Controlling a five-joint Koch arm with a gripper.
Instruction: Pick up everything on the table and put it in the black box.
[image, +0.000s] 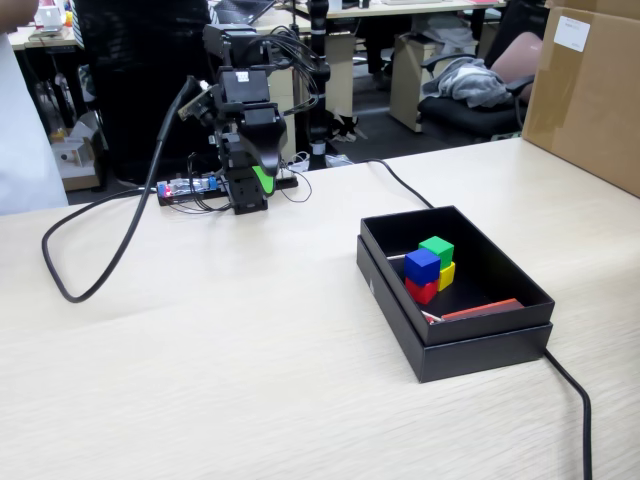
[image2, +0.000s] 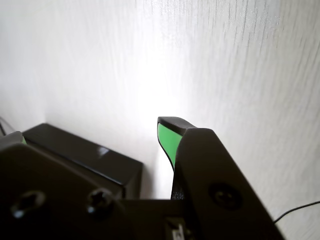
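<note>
A: Where are the cubes seen?

B: All four are seen inside the box (image: 455, 325), clustered near its middle: the green cube (image: 437, 249) and the blue cube (image: 422, 265) on top, the yellow cube (image: 447, 274) and the red cube (image: 421, 291) beneath. No cube is seen on the counter (image: 250, 360). The task is judged done.

A: And the claw?

B: The claw (image: 262, 180) is folded down by the arm's base, well apart from the box. In the wrist view only one green-padded tip (image2: 167, 137) is shown clearly, so it cannot be told whether the claw is wide or narrow. Nothing is seen held.

A: What could go wrong?

B: The stack is loosely piled; should the box be nudged, the upper cubes could be toppled, though they would likely be kept in by the walls. The black cable (image: 570, 385) runs beside the box, so the box could be dragged if the cable were pulled.
</note>
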